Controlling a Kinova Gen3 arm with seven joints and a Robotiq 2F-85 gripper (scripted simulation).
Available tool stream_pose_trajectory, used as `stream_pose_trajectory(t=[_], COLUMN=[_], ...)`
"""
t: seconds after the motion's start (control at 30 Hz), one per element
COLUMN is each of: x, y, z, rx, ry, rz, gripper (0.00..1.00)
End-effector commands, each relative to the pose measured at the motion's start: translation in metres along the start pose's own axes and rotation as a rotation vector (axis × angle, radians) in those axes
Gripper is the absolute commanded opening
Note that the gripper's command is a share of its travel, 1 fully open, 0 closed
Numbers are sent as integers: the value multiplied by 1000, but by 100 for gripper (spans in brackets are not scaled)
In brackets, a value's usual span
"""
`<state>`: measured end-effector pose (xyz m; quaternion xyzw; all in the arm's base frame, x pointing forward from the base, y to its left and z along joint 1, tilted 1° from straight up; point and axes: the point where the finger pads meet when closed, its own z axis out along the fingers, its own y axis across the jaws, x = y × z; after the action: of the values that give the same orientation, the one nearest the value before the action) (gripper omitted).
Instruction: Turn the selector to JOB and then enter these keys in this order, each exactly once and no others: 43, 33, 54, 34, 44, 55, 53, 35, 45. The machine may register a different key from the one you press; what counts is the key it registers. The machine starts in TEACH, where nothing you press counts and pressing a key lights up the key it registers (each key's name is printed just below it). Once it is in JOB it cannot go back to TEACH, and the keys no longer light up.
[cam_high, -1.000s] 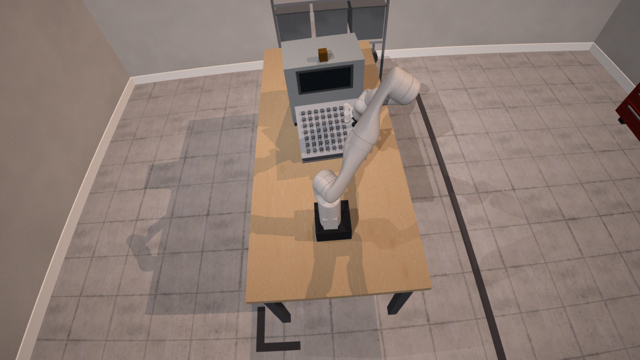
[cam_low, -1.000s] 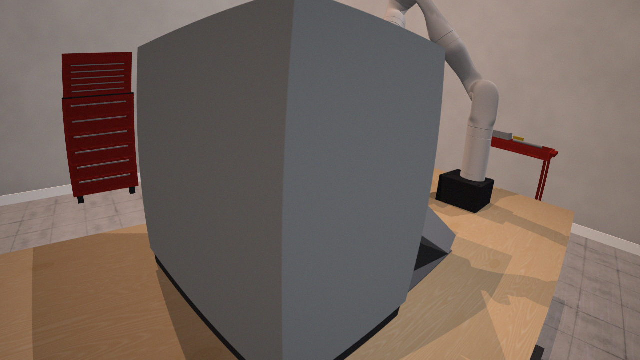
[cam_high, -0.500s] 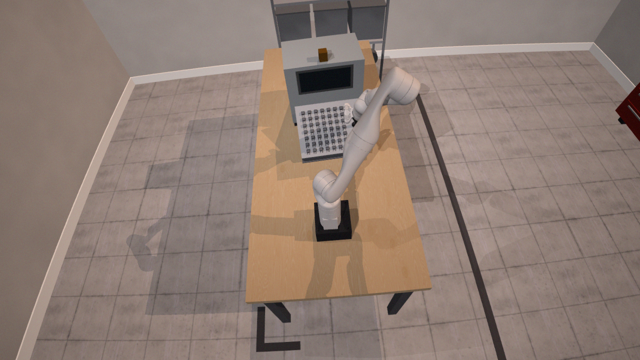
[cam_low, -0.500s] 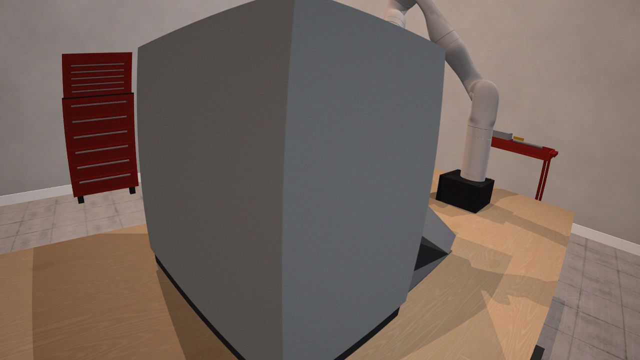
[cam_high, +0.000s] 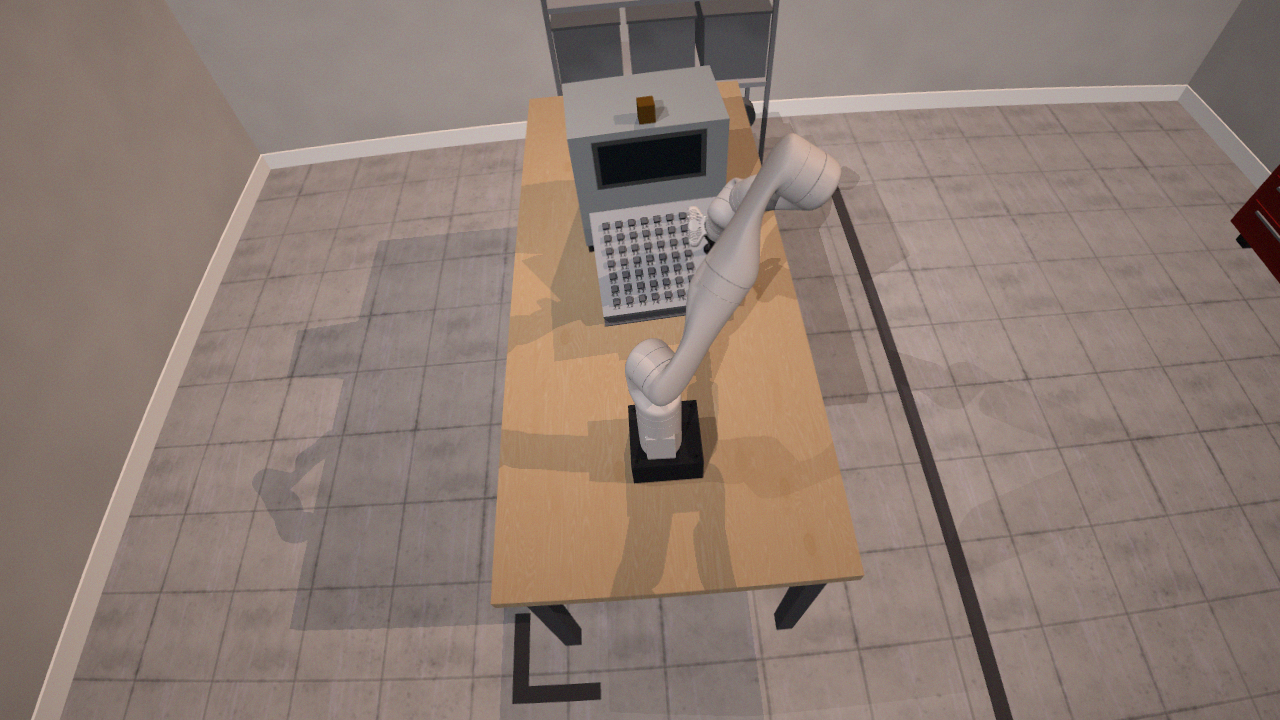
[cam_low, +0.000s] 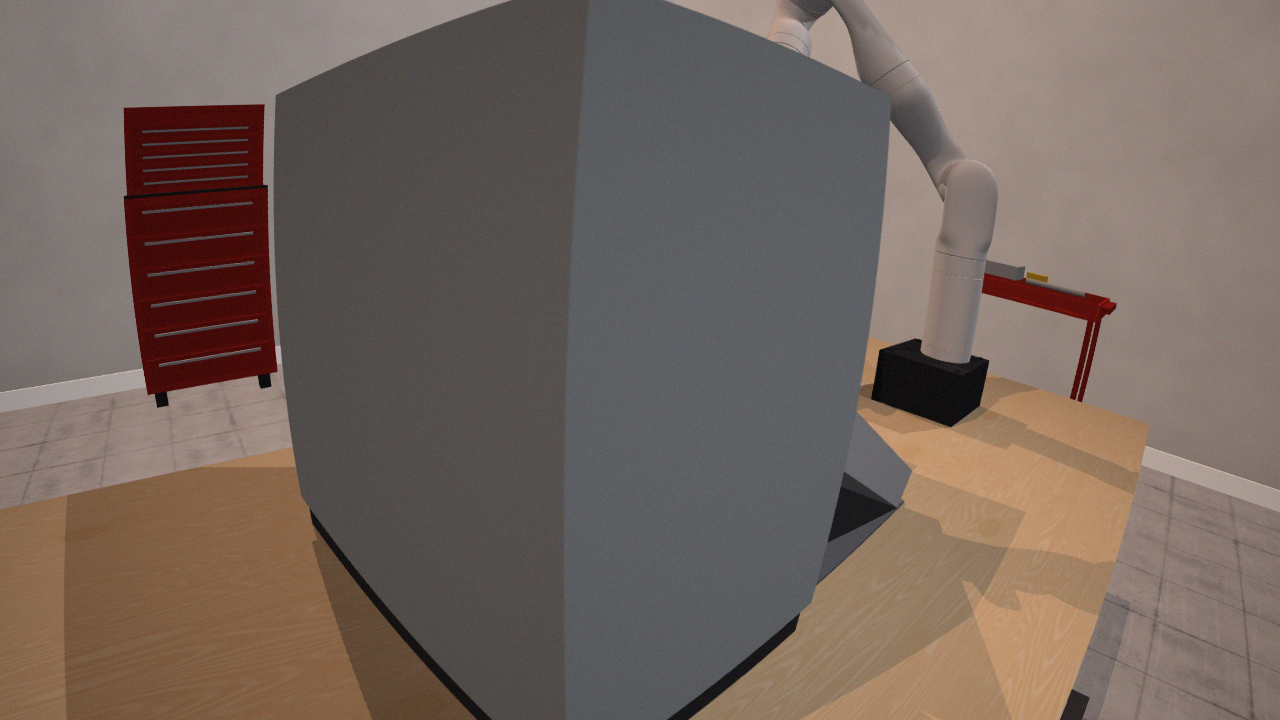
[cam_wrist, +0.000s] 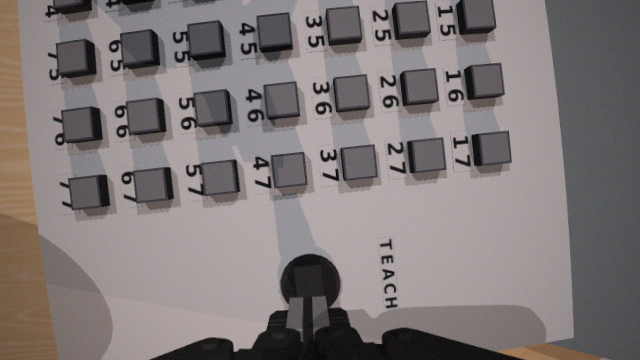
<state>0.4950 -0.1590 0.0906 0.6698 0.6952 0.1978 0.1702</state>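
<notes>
The grey machine (cam_high: 626, 116) (cam_low: 572, 358) stands on the wooden table (cam_high: 572, 447), with its white keypad panel (cam_high: 615, 311) (cam_wrist: 450, 225) sloping toward the arm. In the wrist view the round black selector (cam_wrist: 310, 280) sits below key 47 (cam_wrist: 289, 170), and the word TEACH (cam_wrist: 388, 274) is printed to its right. My gripper (cam_wrist: 309, 321) (cam_high: 696, 225) is shut, its fingertips pressed together over the selector's near edge and hiding its mark. Keys 45 (cam_wrist: 274, 31), 35 (cam_wrist: 344, 25) and 55 (cam_wrist: 206, 39) show at the top, all unlit. The exterior camera sees the machine's back.
The arm's black base (cam_high: 666, 443) (cam_low: 929, 380) stands mid-table. A small brown block (cam_high: 644, 108) sits on top of the machine. A grey shelf (cam_high: 662, 35) stands behind the table. A red tool chest (cam_low: 198, 250) and a red stand (cam_low: 1051, 300) stand off the table.
</notes>
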Motion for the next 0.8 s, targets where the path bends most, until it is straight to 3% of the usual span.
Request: stream_pose_trajectory(t=[0.0, 0.4, 0.6, 0.77], x=[0, 16, 50, 95], y=[1, 3, 7, 13], z=[0, 2, 6, 11], rx=[-1, -1, -1, -1], ry=[-1, -1, -1, -1], rz=[-1, -7, -19, -36], gripper=[10, 10, 10, 10])
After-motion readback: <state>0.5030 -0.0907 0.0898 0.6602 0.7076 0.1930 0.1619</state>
